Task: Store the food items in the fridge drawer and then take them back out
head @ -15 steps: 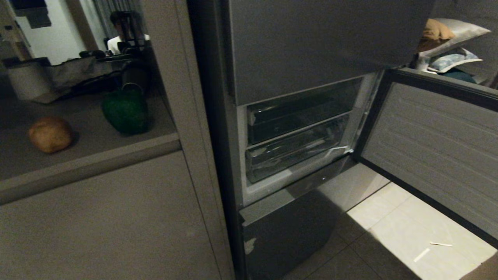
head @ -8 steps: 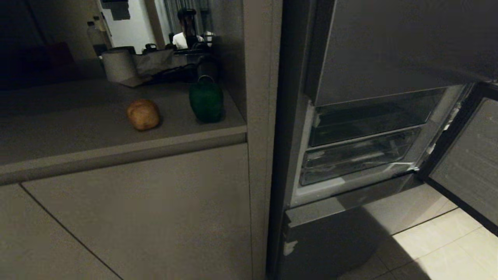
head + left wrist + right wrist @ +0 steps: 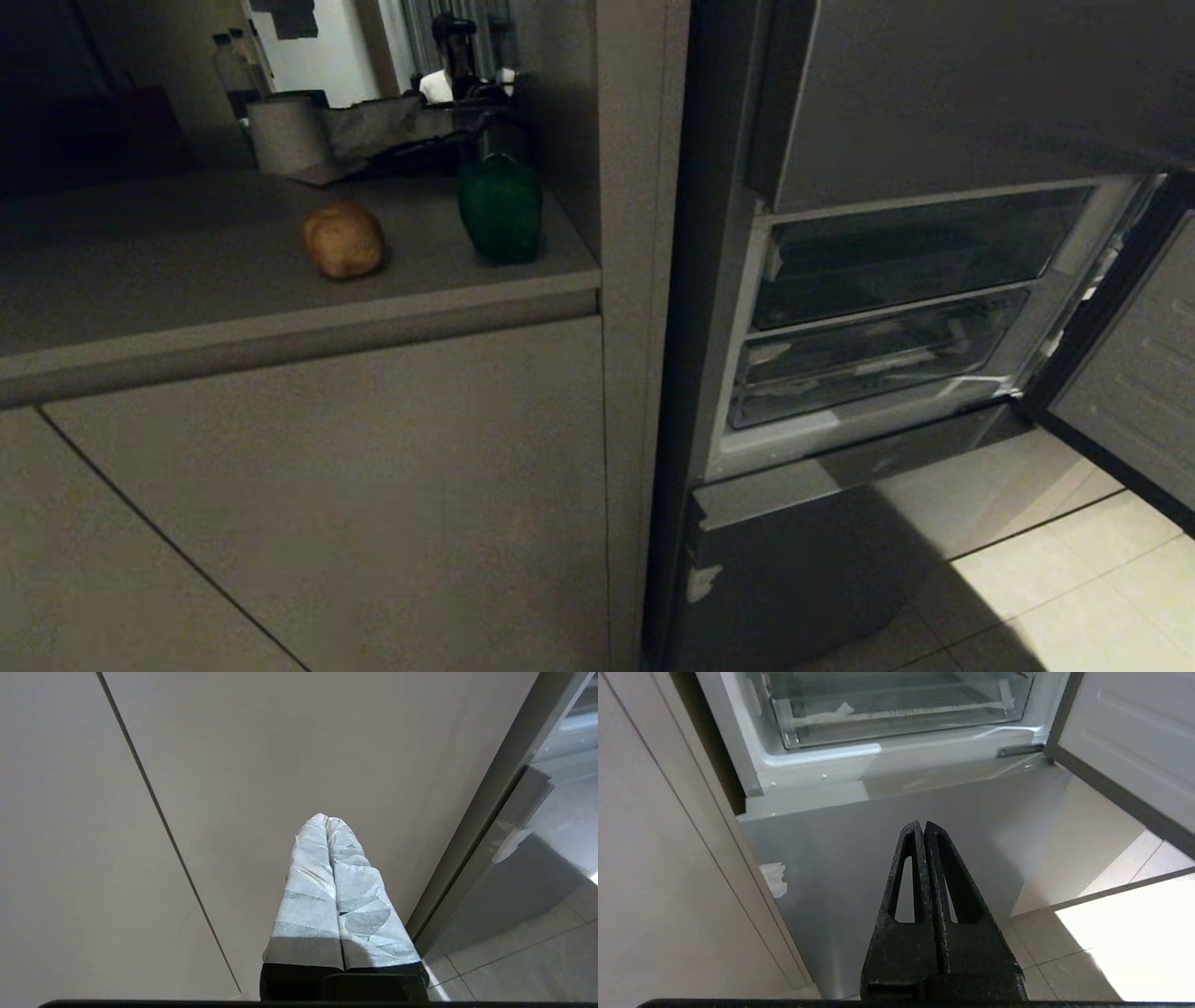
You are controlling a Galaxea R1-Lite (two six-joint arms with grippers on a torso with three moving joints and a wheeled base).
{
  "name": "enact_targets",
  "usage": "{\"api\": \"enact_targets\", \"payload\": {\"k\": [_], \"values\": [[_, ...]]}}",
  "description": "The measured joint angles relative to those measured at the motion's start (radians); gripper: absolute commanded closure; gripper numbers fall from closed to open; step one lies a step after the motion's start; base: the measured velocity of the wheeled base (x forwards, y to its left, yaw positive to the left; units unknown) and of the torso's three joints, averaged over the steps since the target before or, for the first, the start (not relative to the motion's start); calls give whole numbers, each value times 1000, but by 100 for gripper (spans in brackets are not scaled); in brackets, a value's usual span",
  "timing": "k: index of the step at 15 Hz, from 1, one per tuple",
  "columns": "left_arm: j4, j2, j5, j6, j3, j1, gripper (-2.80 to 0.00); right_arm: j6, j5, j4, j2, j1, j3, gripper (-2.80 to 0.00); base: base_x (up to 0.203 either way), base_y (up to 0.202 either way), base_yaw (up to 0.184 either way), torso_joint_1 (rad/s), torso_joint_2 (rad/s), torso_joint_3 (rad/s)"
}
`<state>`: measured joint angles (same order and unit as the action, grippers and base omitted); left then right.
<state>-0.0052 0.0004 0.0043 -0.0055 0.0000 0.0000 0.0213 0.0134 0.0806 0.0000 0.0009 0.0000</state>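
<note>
A brown potato [image 3: 344,242] sits on the grey surface [image 3: 187,280], with a green pepper [image 3: 500,209] just beside it nearer the fridge. The fridge door [image 3: 1134,392] stands open at the right, showing two clear drawers [image 3: 878,359] stacked one above the other, both pushed in.

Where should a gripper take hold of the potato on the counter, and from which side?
Grip the potato across its rounded middle, coming from above or from the counter front edge. It sits free, apart from the green pepper, so likely nothing blocks either approach.
</note>
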Motion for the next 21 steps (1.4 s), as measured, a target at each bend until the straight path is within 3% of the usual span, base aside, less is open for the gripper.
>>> {"api": "enact_targets", "payload": {"k": [11,14,18,21], "values": [[0,0,0,0,0,0,0,-1,0,-1,0,0,0,0,0,0,0,-196,486,288],[-1,0,0,0,0,0,0,-7,-1,-1,0,0,0,0,0,0,0,-34,96,59],[-1,0,0,0,0,0,0,-80,-13,8,1,0,-7,0,0,0,0,-3,9,5],[-1,0,0,0,0,0,0,-62,-79,-7,76,1,-130,0,0,0,0,0,0,0]]}}
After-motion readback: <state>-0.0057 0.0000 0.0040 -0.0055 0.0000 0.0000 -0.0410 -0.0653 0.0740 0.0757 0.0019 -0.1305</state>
